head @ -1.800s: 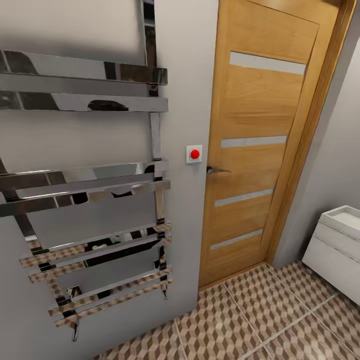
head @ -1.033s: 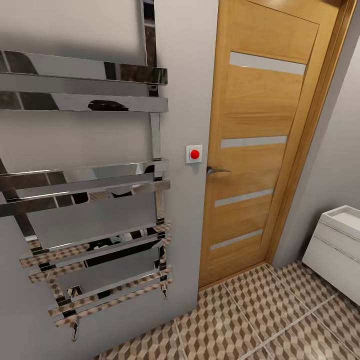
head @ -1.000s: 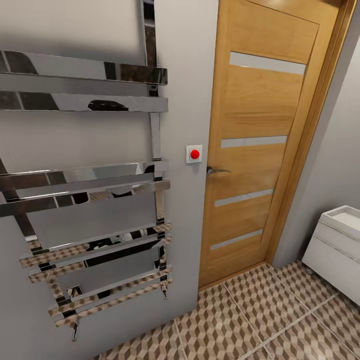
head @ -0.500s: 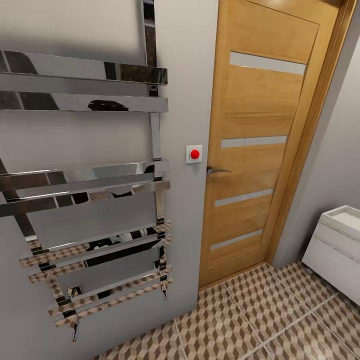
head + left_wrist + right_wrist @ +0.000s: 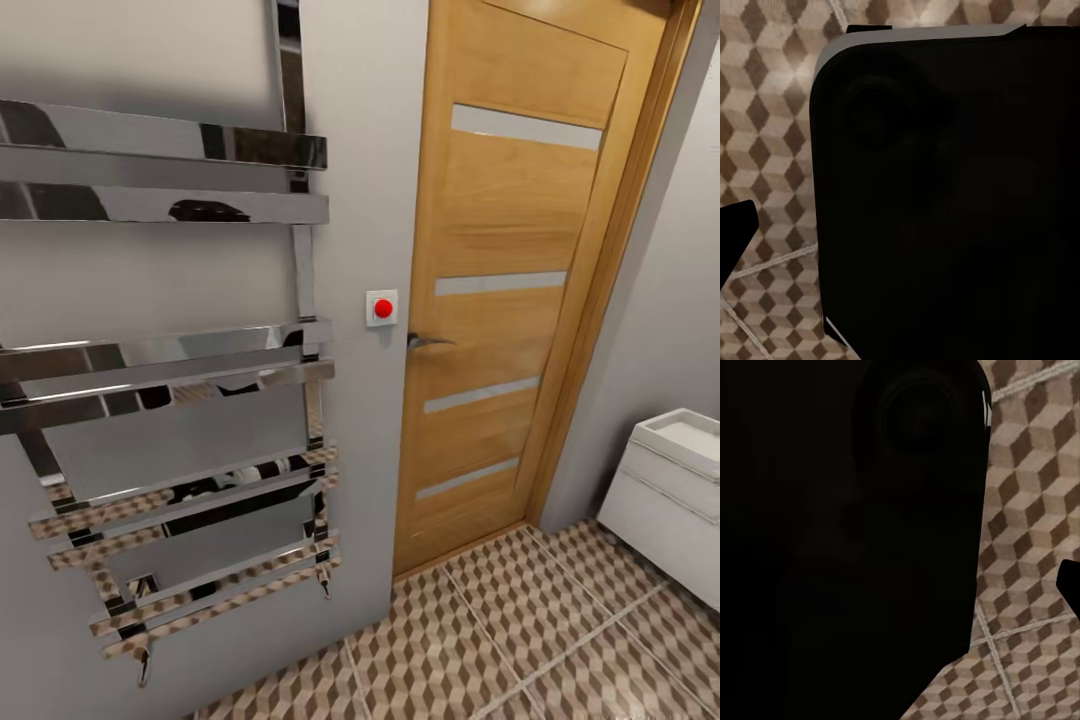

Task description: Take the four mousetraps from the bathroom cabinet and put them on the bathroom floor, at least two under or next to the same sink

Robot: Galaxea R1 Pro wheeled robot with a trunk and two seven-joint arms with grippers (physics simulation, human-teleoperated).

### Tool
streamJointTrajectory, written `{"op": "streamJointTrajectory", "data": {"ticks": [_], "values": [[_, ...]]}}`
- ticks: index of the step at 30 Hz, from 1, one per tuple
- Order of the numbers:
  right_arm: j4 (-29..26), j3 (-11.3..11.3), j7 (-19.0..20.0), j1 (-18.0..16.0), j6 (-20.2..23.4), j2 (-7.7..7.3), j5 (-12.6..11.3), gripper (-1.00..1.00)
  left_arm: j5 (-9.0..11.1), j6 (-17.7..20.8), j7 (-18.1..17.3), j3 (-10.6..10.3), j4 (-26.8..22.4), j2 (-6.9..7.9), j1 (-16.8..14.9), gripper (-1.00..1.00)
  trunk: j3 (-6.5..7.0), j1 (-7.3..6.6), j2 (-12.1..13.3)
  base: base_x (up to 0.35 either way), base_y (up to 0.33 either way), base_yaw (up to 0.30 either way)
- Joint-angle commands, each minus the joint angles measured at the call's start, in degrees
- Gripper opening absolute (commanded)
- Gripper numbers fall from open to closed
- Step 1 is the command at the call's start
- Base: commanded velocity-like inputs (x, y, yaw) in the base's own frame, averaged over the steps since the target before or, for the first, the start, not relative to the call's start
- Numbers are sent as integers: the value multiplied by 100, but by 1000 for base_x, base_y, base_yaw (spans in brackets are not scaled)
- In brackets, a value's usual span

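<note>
The mousetraps and the cabinet are out of view. The bathroom floor (image 5: 520, 620), tiled in a brown, beige and white cube pattern, spreads along the bottom of the head view and also shows as bathroom floor (image 5: 772, 150) and bathroom floor (image 5: 1027, 510) in both wrist views. At the right edge of the head view stands the end of the white sink (image 5: 680, 435) on its white vanity (image 5: 660, 510). A dark fingertip (image 5: 731, 232) pokes into the left wrist view, and a dark fingertip (image 5: 1071, 581) into the right wrist view. Whether either gripper is open or shut is hidden.
A chrome towel rail (image 5: 170, 380) hangs on the grey wall at left. A closed orange-brown wooden door (image 5: 500, 280) with a lever handle (image 5: 425, 341) is ahead, with a red button switch (image 5: 382, 308) beside it. The robot's dark body (image 5: 945, 195) looms in both wrist views.
The whole head picture has shifted slightly left, so the camera has turned a little to the right. Nothing in the room has moved.
</note>
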Motion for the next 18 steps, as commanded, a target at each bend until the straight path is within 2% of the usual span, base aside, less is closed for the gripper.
{"op": "streamJointTrajectory", "data": {"ticks": [1, 8, 18], "values": [[0, -3, 1, -1, -3, 0, -3, 100, 0, -17, -1, 7, 1, 0, -1, 100, -4, 0, -2, 0, 0, -179], [0, -12, -12, -1, -1, 0, -8, 100, 0, -17, -1, 7, -2, 0, -1, 100, -4, 0, -2, 0, 0, -147], [0, -21, -45, -1, -2, 0, -6, 100, 0, -17, -1, 7, -4, 0, -1, 100, -4, 0, -2, 0, 0, -25]]}}
